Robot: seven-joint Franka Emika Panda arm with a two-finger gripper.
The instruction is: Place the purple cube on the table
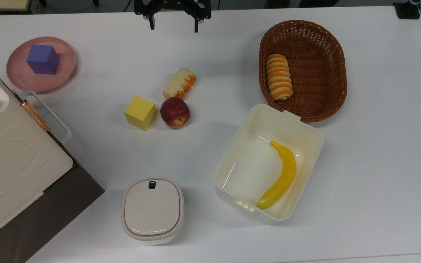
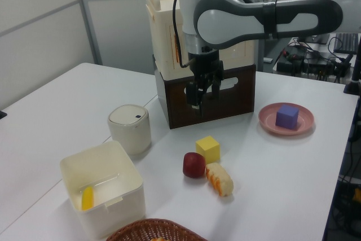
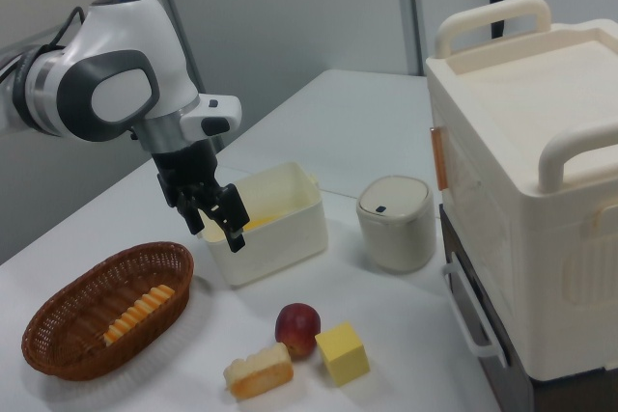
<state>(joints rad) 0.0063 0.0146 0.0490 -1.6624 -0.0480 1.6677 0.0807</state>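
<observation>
purple cube (image 1: 42, 59) sitting on pink plate (image 1: 20, 78) | claw (image 1: 174, 25) hanging open, empty, well apart over counter (image 1: 378, 164) | cube prob light, rigid, matte, non-fragile | recommending pinching 2 opposite flat side faces

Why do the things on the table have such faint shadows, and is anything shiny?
In the top view, soft grey shadows sit beside the yellow cube and apple, so the light looks diffuse; the banana carries a small glare streak. In the left view, the purple cube casts hardly any shadow on its pink plate.
</observation>
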